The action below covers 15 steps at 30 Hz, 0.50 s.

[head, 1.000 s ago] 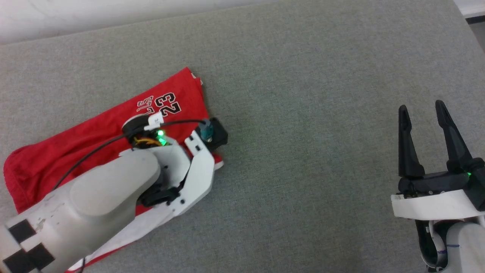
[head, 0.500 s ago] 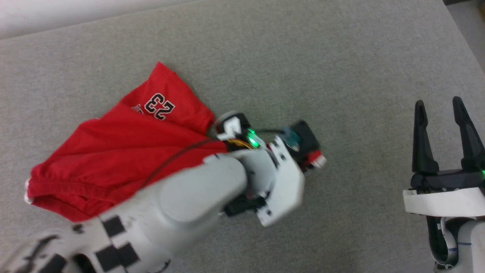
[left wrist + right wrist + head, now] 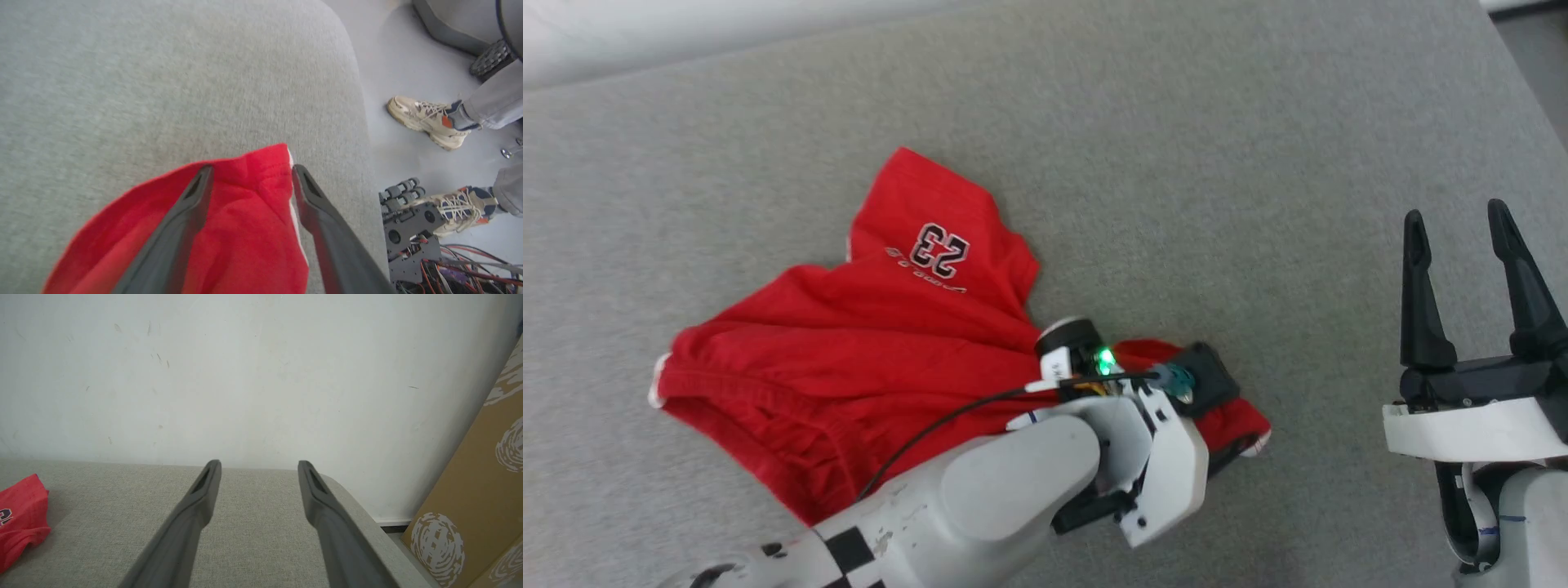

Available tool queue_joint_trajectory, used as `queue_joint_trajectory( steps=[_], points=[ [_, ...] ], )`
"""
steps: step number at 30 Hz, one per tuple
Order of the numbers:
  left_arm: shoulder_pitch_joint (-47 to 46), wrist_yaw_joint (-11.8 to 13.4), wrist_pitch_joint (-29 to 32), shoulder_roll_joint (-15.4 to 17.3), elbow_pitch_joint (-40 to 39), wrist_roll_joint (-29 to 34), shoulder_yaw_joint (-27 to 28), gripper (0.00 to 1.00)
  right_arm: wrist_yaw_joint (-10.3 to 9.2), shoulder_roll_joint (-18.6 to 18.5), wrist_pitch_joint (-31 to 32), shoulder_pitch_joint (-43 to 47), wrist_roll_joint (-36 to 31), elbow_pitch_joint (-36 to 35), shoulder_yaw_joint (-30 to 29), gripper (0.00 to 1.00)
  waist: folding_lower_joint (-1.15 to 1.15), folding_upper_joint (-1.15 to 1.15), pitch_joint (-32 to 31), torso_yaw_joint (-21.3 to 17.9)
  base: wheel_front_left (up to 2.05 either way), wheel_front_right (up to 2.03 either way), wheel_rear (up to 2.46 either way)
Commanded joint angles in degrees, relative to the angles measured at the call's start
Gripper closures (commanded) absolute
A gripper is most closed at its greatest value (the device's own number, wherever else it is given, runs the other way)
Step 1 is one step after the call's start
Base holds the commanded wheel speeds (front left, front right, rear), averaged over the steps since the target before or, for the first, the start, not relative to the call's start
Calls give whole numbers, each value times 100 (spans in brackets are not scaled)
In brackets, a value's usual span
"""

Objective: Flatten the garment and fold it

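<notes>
Wide-open left jaws point down over the right-hand end of the garment [image 3: 866, 351], red shorts lying crumpled on the grey cloth-covered table [image 3: 1176, 163]. From the left wrist, the two dark fingers [image 3: 184, 220] stand well apart, with a red corner of the shorts and its white hem band [image 3: 292, 208] between them; the cloth is not pinched. In the head view the pale left forearm [image 3: 1013, 482] reaches in from the lower left, and its wrist covers that end of the shorts. One leg, bearing the black-and-white "23" print [image 3: 939, 249], lies toward the table's far side. The right jaws are spread wide too and hold nothing, their fingers [image 3: 1417, 302] raised above bare table near its right edge, well apart from the garment. The right wrist view has the red leg at far left, a white wall [image 3: 245, 375] behind the table and a brown printed cardboard box [image 3: 470, 490] at right. Beyond the table's rounded corner, a person's pale shoes [image 3: 425, 120] stand on the floor [image 3: 400, 61] near a tangle of wires [image 3: 441, 265].
</notes>
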Motion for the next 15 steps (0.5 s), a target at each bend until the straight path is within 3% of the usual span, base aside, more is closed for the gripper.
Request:
queue_joint_trajectory(
  steps=[1, 4, 6, 10, 15],
  points=[
    [-142, 3, -589, -83, 123, -39, 15, 0, -12, 16, -27, -7, -165, -1, -34, 0, 0, -1, -445, 352, 0, 0, 0],
    [-296, 30, -1503, -159, 283, 90, 124, 0, -12, 16, -27, 26, -409, -50, -83, 0, 0, -1, -740, 549, 0, 0, 0],
    [-346, 232, -2056, -185, 340, 289, 236, 0, -12, 16, -27, 33, -599, -92, -85, 0, 0, -1, -929, 684, 0, 0, 0],
    [-293, 1027, -2548, -65, 197, 696, 636, 0, -12, -132, -27, -61, -851, -135, 12, 0, 0, -1, -1199, 923, 0, 0, 0],
    [189, 2008, -2598, 448, -724, 1213, 1576, 0, -12, -652, -27, -256, -823, -47, 388, 0, 0, -1, -1358, 1145, 0, 0, 0]
  ],
)
